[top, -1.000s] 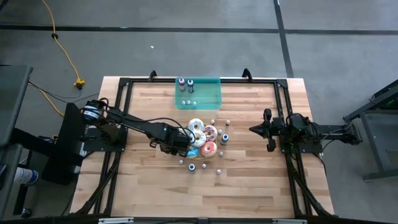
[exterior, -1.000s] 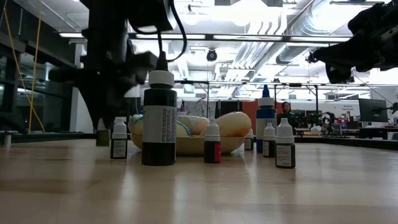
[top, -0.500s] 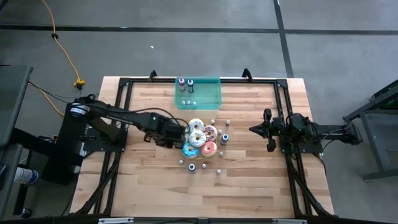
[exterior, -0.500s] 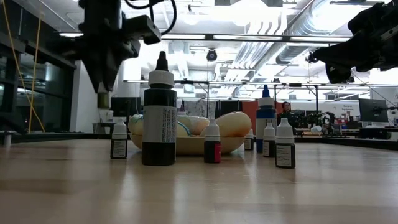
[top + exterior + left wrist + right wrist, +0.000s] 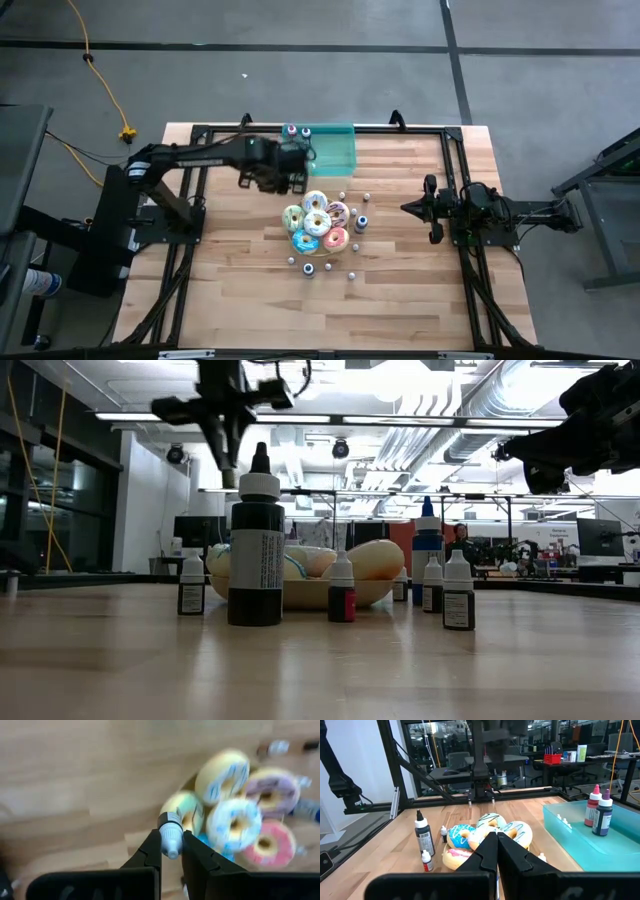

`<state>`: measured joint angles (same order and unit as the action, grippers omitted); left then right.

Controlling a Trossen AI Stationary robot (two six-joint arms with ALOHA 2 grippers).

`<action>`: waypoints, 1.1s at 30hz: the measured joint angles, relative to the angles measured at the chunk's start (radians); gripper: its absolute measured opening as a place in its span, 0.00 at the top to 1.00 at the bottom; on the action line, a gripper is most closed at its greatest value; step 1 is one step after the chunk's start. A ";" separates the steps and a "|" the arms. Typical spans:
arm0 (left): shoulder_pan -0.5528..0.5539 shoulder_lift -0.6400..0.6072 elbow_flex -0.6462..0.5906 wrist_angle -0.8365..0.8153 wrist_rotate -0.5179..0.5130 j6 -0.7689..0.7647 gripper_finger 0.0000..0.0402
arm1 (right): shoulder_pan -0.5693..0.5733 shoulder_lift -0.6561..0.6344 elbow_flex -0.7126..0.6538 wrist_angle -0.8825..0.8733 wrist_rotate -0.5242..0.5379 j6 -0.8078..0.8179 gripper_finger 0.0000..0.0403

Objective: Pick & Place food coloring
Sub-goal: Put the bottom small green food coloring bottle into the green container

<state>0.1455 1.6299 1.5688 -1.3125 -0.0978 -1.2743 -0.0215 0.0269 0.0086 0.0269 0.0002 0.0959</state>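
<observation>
My left gripper [image 5: 291, 168] hangs above the table just left of the teal tray [image 5: 335, 150], shut on a tiny pale-capped food coloring bottle [image 5: 170, 834]. Two taller bottles [image 5: 298, 132] stand upright in the tray's far left corner, and tiny pale ones [image 5: 305, 166] lie at its near side. More little bottles [image 5: 308, 268] stand on their bases around the frosted donuts [image 5: 318, 222]; a tall dark bottle [image 5: 256, 550] is nearest in the low view. My right gripper [image 5: 408, 208] waits shut, off to the right of the donuts. My left gripper pinches the tiny bottle between its two fingers [image 5: 154, 845], at its pale cap end [image 5: 170, 822]. The fingers come from above, pointing down. The bottle is lifted clear of the table, and its lower part [image 5: 228, 472] shows below the fingertips in the low view.
The donuts lie in a tight cluster at mid-table with small bottles close around them. A black frame [image 5: 200, 135] runs round the work area. Bare wood [image 5: 230, 280] lies to the left and near side.
My left gripper has risen from the table beside the donuts' left side with the tiny bottle held in it. It has then swung toward the far edge and now hangs beside the tray's left end. The bottle has gone from standing on the wood to lifted clear.
</observation>
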 joint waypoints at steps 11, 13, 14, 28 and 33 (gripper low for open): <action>0.172 0.192 0.156 0.031 0.012 0.151 0.92 | 0.000 0.000 0.000 0.000 0.000 0.000 1.00; 0.196 0.219 0.179 0.029 0.014 0.178 0.92 | 0.000 0.000 0.000 0.000 0.000 0.000 1.00; 0.204 0.236 0.195 0.035 0.013 0.189 0.92 | 0.000 0.000 0.000 0.000 0.000 0.000 1.00; 0.322 0.353 0.238 0.075 -0.019 0.281 0.92 | 0.000 0.000 0.000 0.000 0.000 0.000 1.00; 0.360 0.369 0.238 0.093 -0.051 0.308 0.92 | 0.000 0.000 0.000 0.000 0.000 0.000 1.00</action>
<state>0.5054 1.9988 1.8072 -1.2199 -0.1486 -0.9666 -0.0215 0.0265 0.0087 0.0269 0.0002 0.0959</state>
